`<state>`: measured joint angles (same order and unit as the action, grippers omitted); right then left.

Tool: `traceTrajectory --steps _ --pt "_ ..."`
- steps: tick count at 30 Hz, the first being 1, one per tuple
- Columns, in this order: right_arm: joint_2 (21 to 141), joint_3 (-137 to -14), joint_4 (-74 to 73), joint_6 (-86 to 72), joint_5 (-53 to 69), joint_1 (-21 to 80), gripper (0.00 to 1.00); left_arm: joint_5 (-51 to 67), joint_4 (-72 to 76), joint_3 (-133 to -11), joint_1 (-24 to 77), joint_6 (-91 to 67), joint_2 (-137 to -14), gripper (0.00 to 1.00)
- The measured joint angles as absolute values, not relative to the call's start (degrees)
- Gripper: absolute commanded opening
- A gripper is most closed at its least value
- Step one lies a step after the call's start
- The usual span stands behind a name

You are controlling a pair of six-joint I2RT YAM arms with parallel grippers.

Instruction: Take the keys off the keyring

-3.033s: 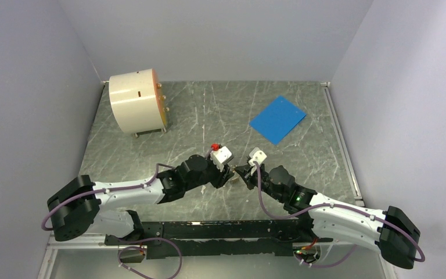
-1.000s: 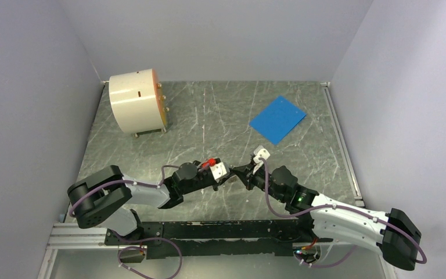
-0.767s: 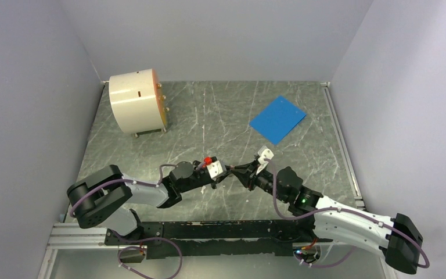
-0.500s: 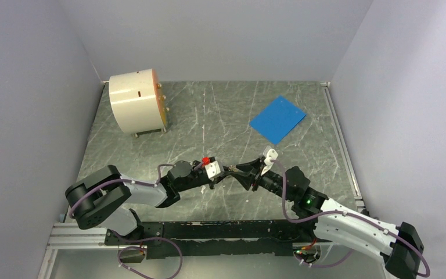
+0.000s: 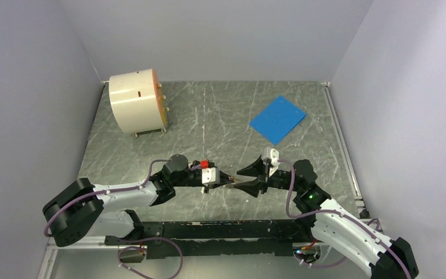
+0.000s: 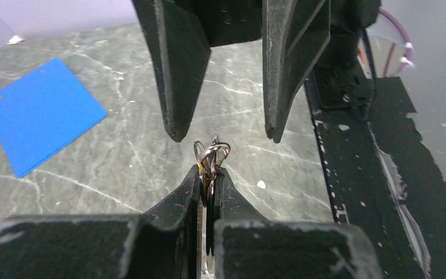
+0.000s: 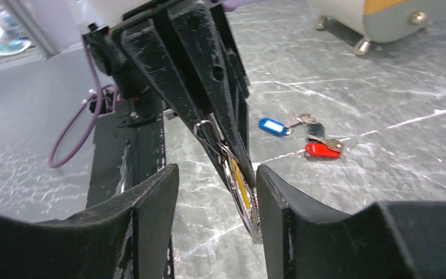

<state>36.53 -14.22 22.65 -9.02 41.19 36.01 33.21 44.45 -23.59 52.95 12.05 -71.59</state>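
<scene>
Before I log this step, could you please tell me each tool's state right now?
Left tool: shut on the thin silvery wire keyring.
Right tool: open, holding nothing.

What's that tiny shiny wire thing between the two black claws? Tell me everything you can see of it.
It is a thin silvery wire keyring made of several overlapping metal loops. It is seen nearly edge-on and is pinched in the tips of the shut left claw. A yellow-orange tag sits against it. The open right claw stands to either side of it, apparently not touching.
</scene>
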Motion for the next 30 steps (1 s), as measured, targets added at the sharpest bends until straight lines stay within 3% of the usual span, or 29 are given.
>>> traceTrajectory --steps 17,30 --pt "43.33 -17.82 22.59 -6.61 55.22 35.92 0.53 46.06 30.92 -29.87 52.69 14.35 -70.26 0.03" --pt "44.34 -18.06 22.72 -6.46 56.16 35.92 0.38 48.36 30.13 -30.15 52.62 14.31 -70.91 0.03"
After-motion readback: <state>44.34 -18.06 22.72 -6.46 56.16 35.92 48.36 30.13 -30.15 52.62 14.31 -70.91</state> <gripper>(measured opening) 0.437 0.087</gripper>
